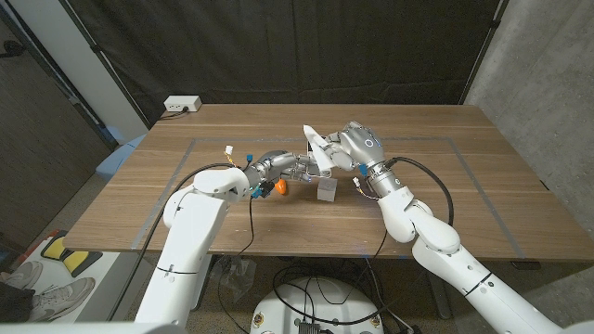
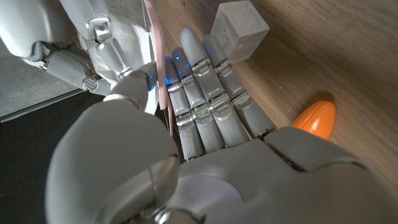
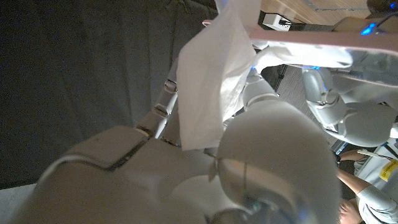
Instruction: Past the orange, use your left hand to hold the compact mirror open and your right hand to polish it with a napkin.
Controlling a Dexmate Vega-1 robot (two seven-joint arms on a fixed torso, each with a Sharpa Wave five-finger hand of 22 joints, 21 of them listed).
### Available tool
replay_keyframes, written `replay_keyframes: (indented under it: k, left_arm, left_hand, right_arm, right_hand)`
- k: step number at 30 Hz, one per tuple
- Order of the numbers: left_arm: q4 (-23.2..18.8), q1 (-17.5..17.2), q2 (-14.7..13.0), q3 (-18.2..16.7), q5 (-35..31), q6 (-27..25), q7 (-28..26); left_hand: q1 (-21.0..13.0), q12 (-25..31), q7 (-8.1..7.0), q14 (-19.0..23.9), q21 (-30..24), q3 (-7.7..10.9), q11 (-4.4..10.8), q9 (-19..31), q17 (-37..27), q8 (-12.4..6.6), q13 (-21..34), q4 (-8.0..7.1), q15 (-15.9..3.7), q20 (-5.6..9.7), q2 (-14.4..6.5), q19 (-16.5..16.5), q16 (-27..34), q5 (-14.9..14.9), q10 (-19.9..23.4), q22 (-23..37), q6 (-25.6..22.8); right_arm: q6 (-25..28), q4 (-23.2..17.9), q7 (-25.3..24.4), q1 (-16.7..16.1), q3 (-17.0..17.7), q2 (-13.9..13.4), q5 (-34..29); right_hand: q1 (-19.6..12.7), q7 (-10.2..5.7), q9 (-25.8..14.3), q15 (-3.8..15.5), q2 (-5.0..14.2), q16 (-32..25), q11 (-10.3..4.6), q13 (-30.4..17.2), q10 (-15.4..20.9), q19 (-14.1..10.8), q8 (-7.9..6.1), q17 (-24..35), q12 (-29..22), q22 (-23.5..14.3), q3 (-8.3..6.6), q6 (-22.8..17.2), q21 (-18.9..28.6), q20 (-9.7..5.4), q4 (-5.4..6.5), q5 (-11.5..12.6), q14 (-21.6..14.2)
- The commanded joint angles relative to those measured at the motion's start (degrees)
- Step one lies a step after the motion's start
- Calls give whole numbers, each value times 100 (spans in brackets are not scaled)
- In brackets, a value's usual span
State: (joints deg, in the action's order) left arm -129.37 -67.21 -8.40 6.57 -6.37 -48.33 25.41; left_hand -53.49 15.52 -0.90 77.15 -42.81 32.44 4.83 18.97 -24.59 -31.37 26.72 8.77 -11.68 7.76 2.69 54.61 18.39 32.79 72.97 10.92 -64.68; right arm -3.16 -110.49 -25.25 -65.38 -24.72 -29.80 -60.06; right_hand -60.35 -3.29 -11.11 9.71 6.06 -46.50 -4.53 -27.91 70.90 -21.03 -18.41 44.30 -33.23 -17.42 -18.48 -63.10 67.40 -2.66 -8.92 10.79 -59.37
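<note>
Closest in, the right hand bulks large in its wrist view, a napkin pinched in its fingers and trailing loose. Over the table it meets the left hand just past the orange, with a grey cube standing beside them. The left hand's fingers are closed along a thin pinkish edge, the mirror, which it seems to be holding open.

I'd judge the mirror light, rigid, slick and breakable, best held by its rim and hinge side, leaving the glass free. The napkin is soft and crumples, so it needs bunching against the fingertips.

The left wrist view shows the mirror's edge; the head view hides most of it behind both hands. The right wrist view shows the napkin's folds.
</note>
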Motion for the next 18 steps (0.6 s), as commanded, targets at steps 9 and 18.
replay_keyframes:
  k: [9, 18]
  left_arm:
    - [-81, -49, -129, -50, -16, 84, 97]
    - [-71, -82, -207, -110, -3, 254, 125]
  left_hand:
    - [-2, -26, 197, -21, -75, 765, 180, 15, -50, -44, 29, -304, -78, 5, -28, -70, 28, 15, 209, 13, -205]
    - [-1, -32, 188, -48, -112, 778, 215, 20, -72, -49, 54, -305, -80, 26, -31, -120, 18, 15, 193, 10, -185]
  right_arm:
    - [-159, 215, 174, 250, -132, 149, -241]
    - [-174, 482, 288, 489, -291, 217, -314]
  right_hand:
    - [-97, -179, -20, 355, -9, -63, -46, -18, 10, 58, 80, 4, 13, 55, 67, -257, 119, -456, -2, -1, 29]
    - [-117, -188, -14, 356, -34, -76, -17, -16, 30, 86, 157, 4, 16, 116, 108, -306, 188, -462, -6, 6, 25]
